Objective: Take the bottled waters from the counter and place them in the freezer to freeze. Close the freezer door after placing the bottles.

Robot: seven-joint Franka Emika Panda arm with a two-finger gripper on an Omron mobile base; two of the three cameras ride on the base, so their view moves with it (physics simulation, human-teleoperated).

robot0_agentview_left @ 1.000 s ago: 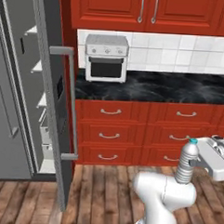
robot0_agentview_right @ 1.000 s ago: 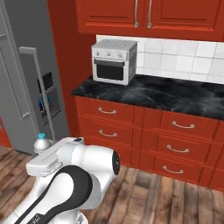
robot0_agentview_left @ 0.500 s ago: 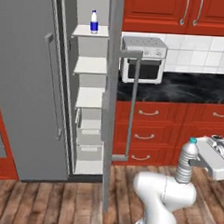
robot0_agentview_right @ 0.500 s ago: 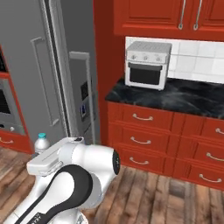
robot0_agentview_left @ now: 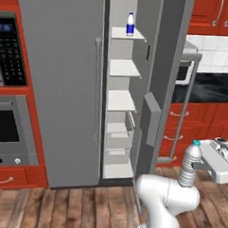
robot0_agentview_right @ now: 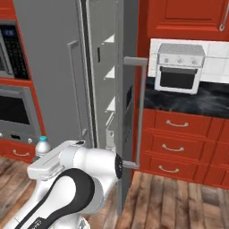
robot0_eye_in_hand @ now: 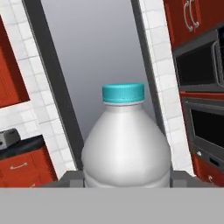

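A clear water bottle with a teal cap (robot0_agentview_left: pixel 190 165) stands upright in my gripper (robot0_agentview_left: pixel 196 168), which is shut on its body low at the right. In the hand view the same bottle (robot0_eye_in_hand: pixel 125 140) is close up, and in the right base view its cap and shoulder (robot0_agentview_right: pixel 42 146) peek over my arm. A second bottle, white with a blue label (robot0_agentview_left: pixel 130 24), stands on the freezer's top shelf (robot0_agentview_left: pixel 127 34). The freezer door (robot0_agentview_left: pixel 158 80) hangs open, its bar handle (robot0_agentview_left: pixel 184 107) facing the black counter (robot0_agentview_left: pixel 213 87). My gripper is right of and below the open freezer compartment.
A white toaster oven (robot0_agentview_right: pixel 180 67) sits on the counter (robot0_agentview_right: pixel 188 100) over red drawers (robot0_agentview_right: pixel 176 141). A built-in microwave and oven (robot0_agentview_left: pixel 5 96) are at the left of the grey unit. The open door (robot0_agentview_right: pixel 128 112) juts out between the arm and the drawers. Wooden floor lies below.
The base has swung left, so the views have shifted from the counter to the open freezer. The teal-capped bottle stays in my shut gripper.
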